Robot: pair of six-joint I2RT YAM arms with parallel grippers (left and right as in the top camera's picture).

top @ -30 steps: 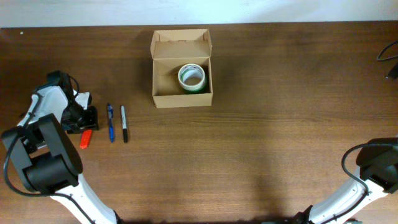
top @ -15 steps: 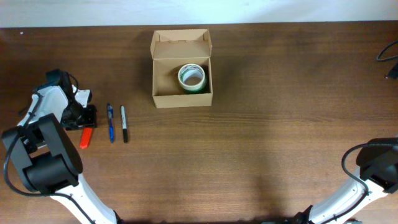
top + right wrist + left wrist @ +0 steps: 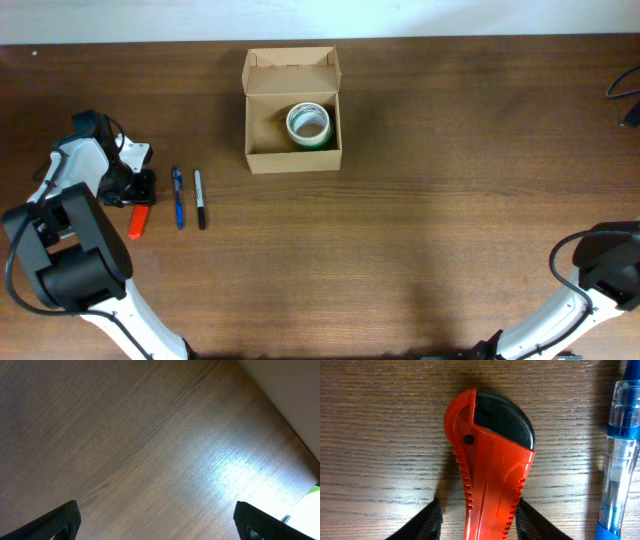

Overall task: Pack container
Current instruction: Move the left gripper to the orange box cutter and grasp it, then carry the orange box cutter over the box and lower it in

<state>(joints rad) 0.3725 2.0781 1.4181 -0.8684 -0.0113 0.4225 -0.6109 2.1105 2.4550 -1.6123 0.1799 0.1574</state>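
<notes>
The container (image 3: 293,160), a tan cardboard box with its flap lid open, stands at the far middle of the table. A green and white tape roll (image 3: 308,123) lies inside it. A red box cutter (image 3: 139,220) lies at the left. My left gripper (image 3: 138,190) is low over its far end. In the left wrist view the cutter (image 3: 492,460) lies between the jaws (image 3: 477,525). The right jaw touches it and the left jaw stands a little off it. My right gripper (image 3: 157,515) is open wide and empty over bare wood.
A blue pen (image 3: 178,197) and a black marker (image 3: 199,198) lie side by side just right of the cutter. The pen (image 3: 620,450) shows close beside the cutter in the left wrist view. A dark cable (image 3: 626,92) hangs at the far right edge.
My left wrist has shifted slightly toward the far side over the cutter. The cutter, pens, box and right arm have not moved.
</notes>
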